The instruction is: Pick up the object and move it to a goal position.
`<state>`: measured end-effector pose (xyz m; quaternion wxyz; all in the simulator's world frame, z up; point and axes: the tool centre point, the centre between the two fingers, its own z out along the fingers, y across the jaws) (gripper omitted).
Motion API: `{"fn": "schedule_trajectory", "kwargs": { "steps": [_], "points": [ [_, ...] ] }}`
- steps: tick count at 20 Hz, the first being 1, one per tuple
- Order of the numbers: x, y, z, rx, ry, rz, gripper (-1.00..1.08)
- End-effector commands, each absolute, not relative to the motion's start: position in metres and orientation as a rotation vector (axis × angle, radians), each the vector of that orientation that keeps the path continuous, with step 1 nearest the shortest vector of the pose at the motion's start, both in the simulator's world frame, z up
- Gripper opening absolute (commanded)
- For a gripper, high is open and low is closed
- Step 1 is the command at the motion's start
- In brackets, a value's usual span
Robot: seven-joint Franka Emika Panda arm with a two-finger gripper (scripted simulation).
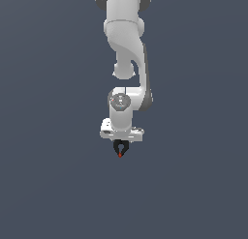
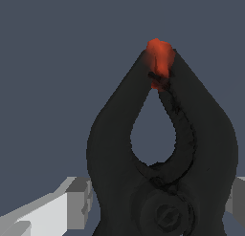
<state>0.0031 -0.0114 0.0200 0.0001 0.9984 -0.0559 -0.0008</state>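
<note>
The object (image 1: 119, 149) is a small black spring clamp with a red-orange tip, sticking out just below the white robot hand in the exterior view. My gripper (image 1: 121, 141) is shut on the object, and its fingers are barely visible there. The wrist view is filled by the object (image 2: 191, 134). Its two dark arms meet at the red-orange tip (image 2: 159, 58), and its round body sits between my pale fingers (image 2: 72, 201). The tip points away from the hand.
The white arm (image 1: 127, 49) comes down from the top centre of the exterior view. Around it there is only a uniform dark grey-blue surface, with no other objects or marker visible.
</note>
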Motion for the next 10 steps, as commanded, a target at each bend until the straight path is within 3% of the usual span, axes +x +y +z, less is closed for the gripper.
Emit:
{"fn": "schedule_trajectory", "kwargs": {
  "steps": [1,10],
  "points": [
    [0.0038,-0.0113,0.0191,3.137,-0.175,0.000,-1.00],
    [0.0032,-0.0113,0.0204,3.137,-0.176,-0.001,-1.00]
  ]
}}
